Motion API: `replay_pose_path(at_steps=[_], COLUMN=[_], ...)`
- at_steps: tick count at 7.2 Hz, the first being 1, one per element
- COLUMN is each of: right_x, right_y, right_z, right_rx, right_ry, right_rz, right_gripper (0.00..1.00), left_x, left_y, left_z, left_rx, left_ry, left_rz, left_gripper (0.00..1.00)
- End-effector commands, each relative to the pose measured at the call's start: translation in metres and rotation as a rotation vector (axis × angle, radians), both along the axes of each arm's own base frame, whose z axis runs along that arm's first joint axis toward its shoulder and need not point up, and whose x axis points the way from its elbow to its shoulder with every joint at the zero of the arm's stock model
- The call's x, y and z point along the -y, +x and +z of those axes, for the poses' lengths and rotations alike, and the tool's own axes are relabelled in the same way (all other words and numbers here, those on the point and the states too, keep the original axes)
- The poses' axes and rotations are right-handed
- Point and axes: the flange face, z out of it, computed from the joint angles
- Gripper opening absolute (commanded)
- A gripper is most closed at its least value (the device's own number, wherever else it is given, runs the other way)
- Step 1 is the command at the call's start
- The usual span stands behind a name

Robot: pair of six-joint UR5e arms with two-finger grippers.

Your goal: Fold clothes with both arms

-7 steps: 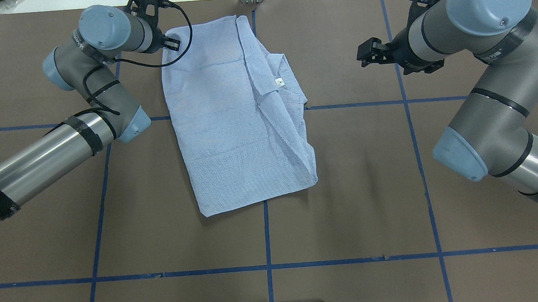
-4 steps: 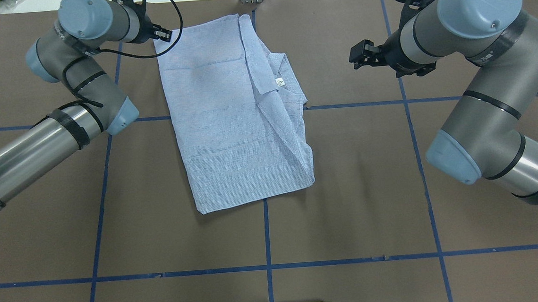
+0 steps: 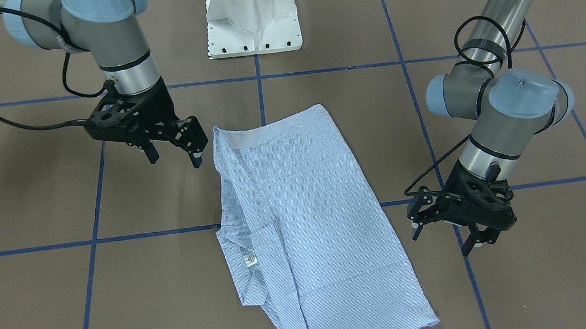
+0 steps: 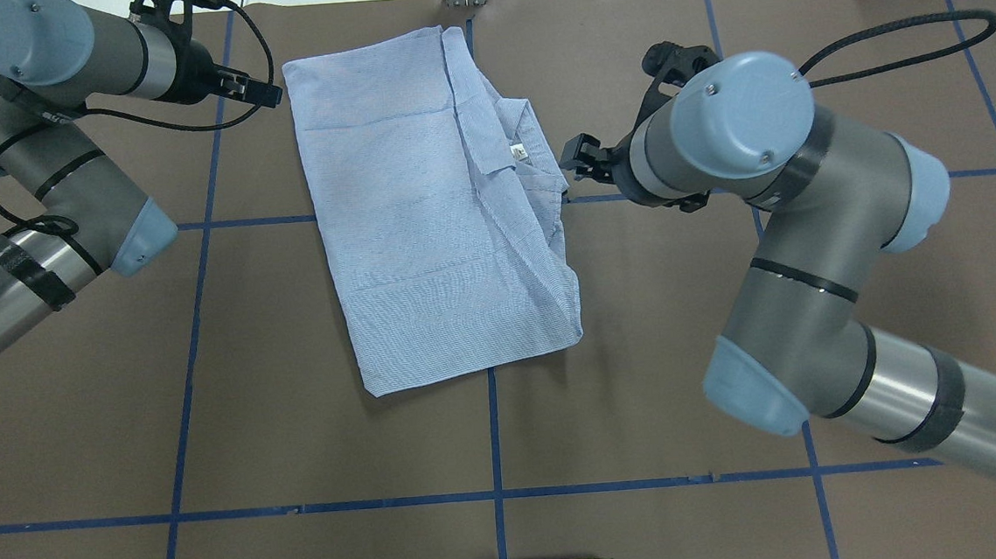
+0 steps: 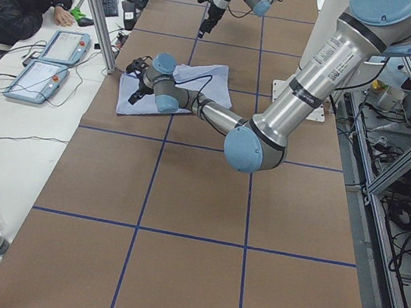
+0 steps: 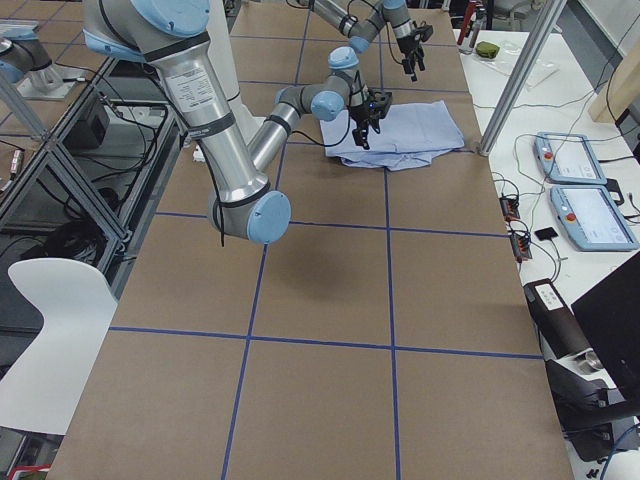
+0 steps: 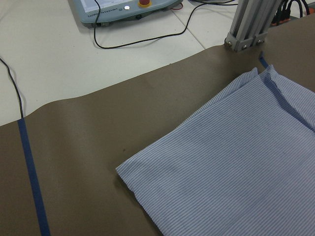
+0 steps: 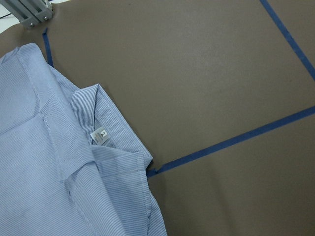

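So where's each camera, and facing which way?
Front-facing: across the table, facing the robot; left arm, right arm, base.
Overhead: behind the robot, looking down; both arms.
Left side: table's end; left arm near.
Right side: other end; right arm near.
Left wrist: shirt corner; no robot parts.
Right wrist: shirt collar; no robot parts.
All show the shirt.

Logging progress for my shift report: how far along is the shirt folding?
Done: the shirt lies flat as a narrow panel, no sleeve sticking out, collar along one long edge. In hand: nothing; the left claw and right claw are both open, off the cloth, beside its far corner and collar. Left: probably a crosswise fold, not yet started.
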Motion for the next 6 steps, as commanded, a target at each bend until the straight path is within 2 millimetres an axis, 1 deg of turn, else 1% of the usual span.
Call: replay_pose_path(at_steps=[1,2,3,4,5,6], right_x=[-0.037,-0.036,-0.028,-0.023,-0.026,-0.035], right_y=[-0.076,-0.097,-0.116,-0.138,-0.161,-0.176], right_z=[-0.021,-0.026,-0.029,-0.036,-0.046,-0.035], right_rx=[-0.016,0.001,0.01,0.014,0.031,0.021], right_ry=[-0.074,-0.126,-0.188,-0.234,-0.284,-0.317], right_rz=[0.099,0.159,0.213,0.249,0.285,0.306], right_gripper=[1.0,0.97,0.95,0.94,0.92,0.9], left_x=[-0.007,-0.008,-0.008,-0.009,-0.009,-0.011], left_y=[-0.002,-0.003,-0.003,-0.002,-0.002,-0.002], left_z=[0.006,0.009,0.009,0.012,0.012,0.01], left_rx=[-0.004,-0.002,-0.002,-0.001,-0.001,-0.004], left_ry=[-0.002,-0.002,-0.002,-0.005,-0.005,-0.002], left_rz=[0.003,0.004,0.004,0.006,0.006,0.006], left_gripper=[1.0,1.0,1.0,1.0,1.0,1.0])
